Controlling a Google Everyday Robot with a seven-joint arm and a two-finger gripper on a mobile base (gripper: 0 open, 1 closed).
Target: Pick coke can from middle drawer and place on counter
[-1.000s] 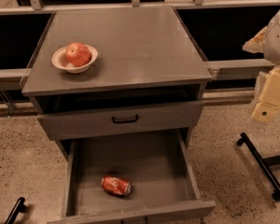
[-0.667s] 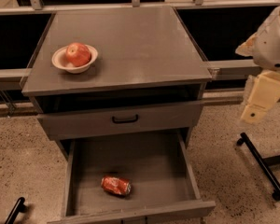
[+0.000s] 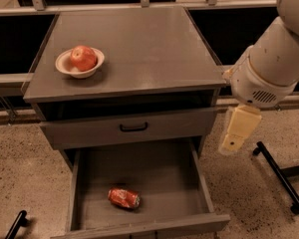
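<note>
Bottom of the frame: the middle drawer [image 3: 204,185] is sitting pulled right out. The coke can [image 3: 123,198] is lying on its side on the drawer floor, a bit left of center and towards the front, not touching any wall. Just above that, a closed drawer front [image 3: 89,132] w/ a black handle [image 3: 133,127] is facing the cam. Over at the right of the frame the gripper [image 3: 230,144] is hanging off the big white arm [image 3: 271,63]. It's pointing down over the speckled floor [image 3: 25,173], outside the drawer near its right wall, well apart from the can (honestly can't tell if it's set wide or narrow from this angle). Further back, the counter [image 3: 139,44] is filling the upper middle. A white bowl [image 3: 78,72] is sitting near its left edge, w/ a red apple [image 3: 83,57] resting in it.
</note>
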